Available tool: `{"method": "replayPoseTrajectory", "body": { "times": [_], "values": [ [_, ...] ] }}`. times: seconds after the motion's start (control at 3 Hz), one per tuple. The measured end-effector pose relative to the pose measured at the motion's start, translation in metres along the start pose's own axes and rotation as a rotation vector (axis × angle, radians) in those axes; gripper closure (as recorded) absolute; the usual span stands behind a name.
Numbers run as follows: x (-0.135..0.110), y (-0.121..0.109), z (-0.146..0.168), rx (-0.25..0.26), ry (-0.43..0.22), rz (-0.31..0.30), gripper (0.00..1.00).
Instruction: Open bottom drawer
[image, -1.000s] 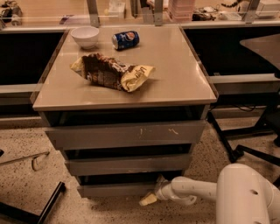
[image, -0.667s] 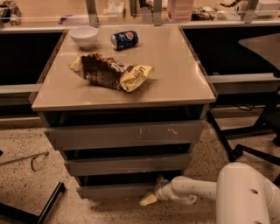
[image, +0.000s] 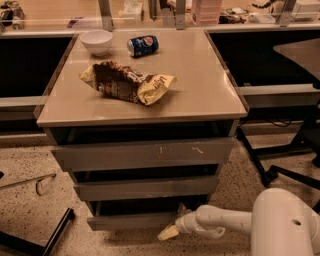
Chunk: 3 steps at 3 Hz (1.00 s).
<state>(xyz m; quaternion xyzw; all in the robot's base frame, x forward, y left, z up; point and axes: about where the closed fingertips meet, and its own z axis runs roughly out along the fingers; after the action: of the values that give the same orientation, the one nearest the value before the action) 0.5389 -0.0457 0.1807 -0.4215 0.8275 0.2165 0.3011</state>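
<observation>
The cabinet has three grey drawers under a beige top. The bottom drawer (image: 132, 221) is the lowest and slimmest front, plain grey, with a dark gap above it. My gripper (image: 175, 222) reaches in from the lower right on a white arm (image: 225, 220) and sits at the right end of the bottom drawer's front, touching or very close to it. The middle drawer (image: 145, 190) and the tall scratched top drawer (image: 142, 154) stand slightly out, each with a dark gap above it.
On the cabinet top lie a chip bag (image: 127, 82), a blue soda can (image: 143, 45) and a white bowl (image: 97, 41). Dark chair legs (image: 280, 170) stand on the speckled floor at right. A black bar (image: 55, 235) lies at lower left.
</observation>
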Motion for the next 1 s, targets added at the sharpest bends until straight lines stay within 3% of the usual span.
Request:
{"method": "replayPoseTrajectory", "body": {
  "times": [0.33,0.67,1.0],
  "values": [
    [-0.005,0.003,0.001,-0.003,0.019,-0.011,0.00],
    [-0.008,0.015,-0.003,-0.002,0.077,-0.034,0.00],
    [0.001,0.040,-0.012,-0.023,0.121,-0.040,0.00]
  ]
}}
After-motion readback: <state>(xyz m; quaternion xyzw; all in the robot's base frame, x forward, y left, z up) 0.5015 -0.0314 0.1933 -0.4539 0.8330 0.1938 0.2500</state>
